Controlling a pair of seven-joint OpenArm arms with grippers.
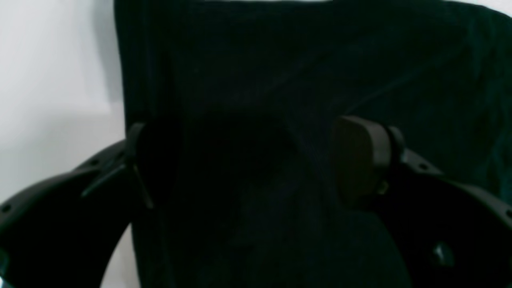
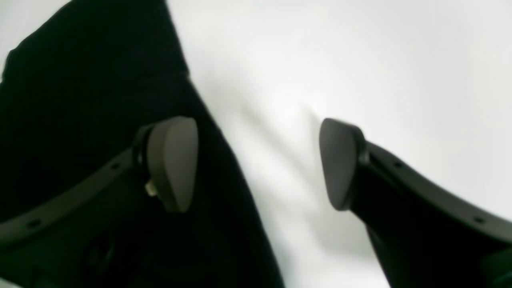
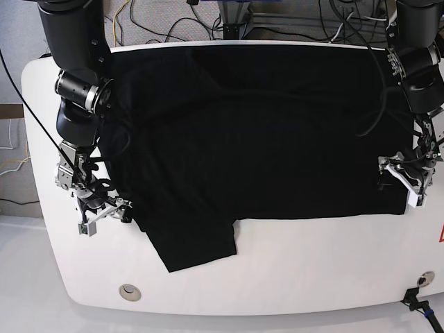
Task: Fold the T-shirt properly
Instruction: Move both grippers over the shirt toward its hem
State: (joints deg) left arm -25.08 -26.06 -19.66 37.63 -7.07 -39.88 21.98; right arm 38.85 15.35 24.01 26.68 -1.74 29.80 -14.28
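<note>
Base view — both hands (image 3: pixel 111 211) (image 3: pixel 395 182) released at T-shirt (image 3: pixel 257 139) edges, bare table (image 3: pixel 312 263) in front.

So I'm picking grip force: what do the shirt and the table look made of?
Shirt: soft, matte black knit cloth, likely cotton; it lies in creases with a limp sleeve. Table: smooth, hard white board, faintly glossy, probably laminate or painted; uncertain.

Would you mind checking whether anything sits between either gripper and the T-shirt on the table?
Nothing visible does. The left gripper stands open directly over the T-shirt, and the right gripper stands open astride the shirt's edge, one finger over cloth, the other over the bare white table.
</note>
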